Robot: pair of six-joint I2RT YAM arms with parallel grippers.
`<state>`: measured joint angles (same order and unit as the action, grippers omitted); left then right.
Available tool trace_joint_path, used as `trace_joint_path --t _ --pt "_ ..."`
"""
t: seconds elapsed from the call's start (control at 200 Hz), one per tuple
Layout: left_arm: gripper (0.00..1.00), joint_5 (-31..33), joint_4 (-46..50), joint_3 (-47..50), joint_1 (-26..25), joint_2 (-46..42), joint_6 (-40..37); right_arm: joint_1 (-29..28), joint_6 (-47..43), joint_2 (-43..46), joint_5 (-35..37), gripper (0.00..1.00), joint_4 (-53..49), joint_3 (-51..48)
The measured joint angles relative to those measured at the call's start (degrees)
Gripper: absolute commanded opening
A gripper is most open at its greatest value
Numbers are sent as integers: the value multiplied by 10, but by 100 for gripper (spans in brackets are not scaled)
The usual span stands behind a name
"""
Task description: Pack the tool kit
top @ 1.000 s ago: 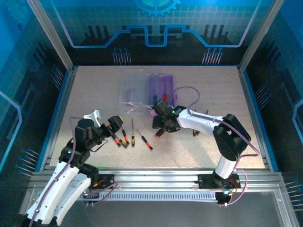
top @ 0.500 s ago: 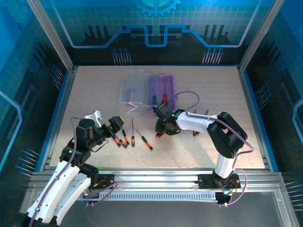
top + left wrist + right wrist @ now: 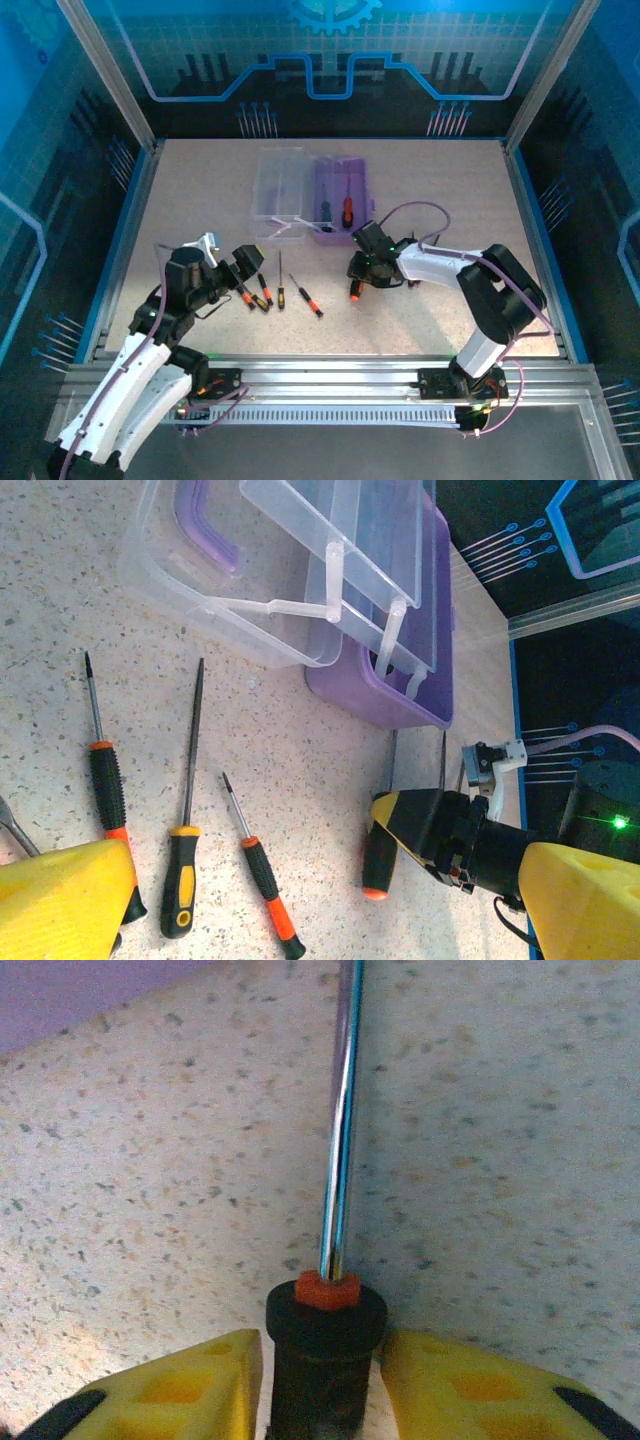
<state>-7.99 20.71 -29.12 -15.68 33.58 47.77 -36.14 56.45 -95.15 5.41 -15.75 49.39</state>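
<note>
Screwdriver [image 3: 325, 1355] between right pincer [image 3: 325, 1385] pads [image 3: 180, 1390], left pincer [image 3: 226, 253] — agape

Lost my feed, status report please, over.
Left gripper open, empty. Right gripper straddles screwdriver handle, grip unconfirmed. Case open; other screwdrivers loose on table. Nothing blocking.

Right gripper [image 3: 325, 1385] sat low in frame, its two yellow fingers [image 3: 180, 1385] flanking a screwdriver [image 3: 340, 1160]. The black handle stood between the pads with an orange collar at its front end. The bright steel shaft ran straight away over the speckled table [image 3: 520, 1110] to the upper edge. The pads were just beside the handle. A thin pale sliver showed along one side, so firm contact could not be confirmed. An edge of the purple case [image 3: 80, 990] filled the far corner.
</note>
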Motion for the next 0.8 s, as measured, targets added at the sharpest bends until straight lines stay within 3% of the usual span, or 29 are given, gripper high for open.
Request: trace_joint_path --t 0.42,0.59,0.8 --pt "99 0 0 0 0 -14 2 18 -61 8 13 45 -55 6" --pt "99 0 0 0 0 -12 4 15 -88 -4 32 23 -74 16" --pt "99 0 -3 0 0 10 4 17 -107 18 38 16 -65 -4"
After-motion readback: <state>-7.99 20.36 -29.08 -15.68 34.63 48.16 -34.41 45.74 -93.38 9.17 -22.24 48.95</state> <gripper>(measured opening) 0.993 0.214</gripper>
